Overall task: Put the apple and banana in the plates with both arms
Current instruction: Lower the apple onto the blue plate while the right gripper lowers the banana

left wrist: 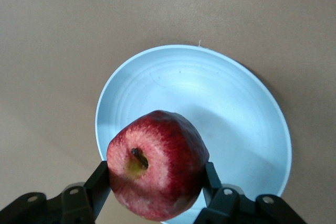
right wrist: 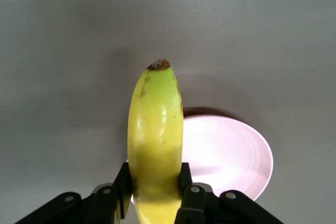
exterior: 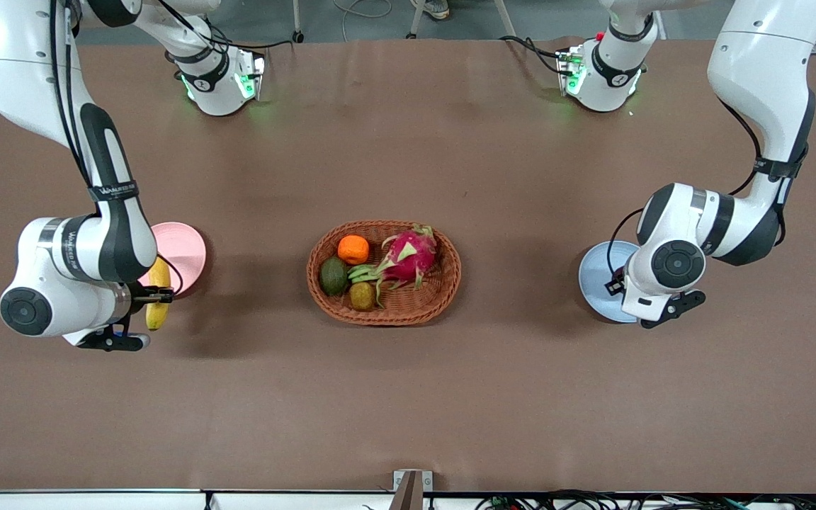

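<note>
Over the light blue plate (left wrist: 231, 108) at the left arm's end of the worktop (exterior: 408, 397), the left hand (left wrist: 156, 187) grips the apple (left wrist: 157, 163) between its fingers, clear of the plate. Toward the right arm's end, the right hand (right wrist: 155, 192) is clamped on the banana (right wrist: 156, 145), which hangs over the edge of the pink plate (right wrist: 231, 156), apparently not touching it. Between the two plates sits a woven basket (exterior: 436, 297) holding a dragon fruit (exterior: 408, 256), an orange (exterior: 353, 249) and two smaller fruits.
</note>
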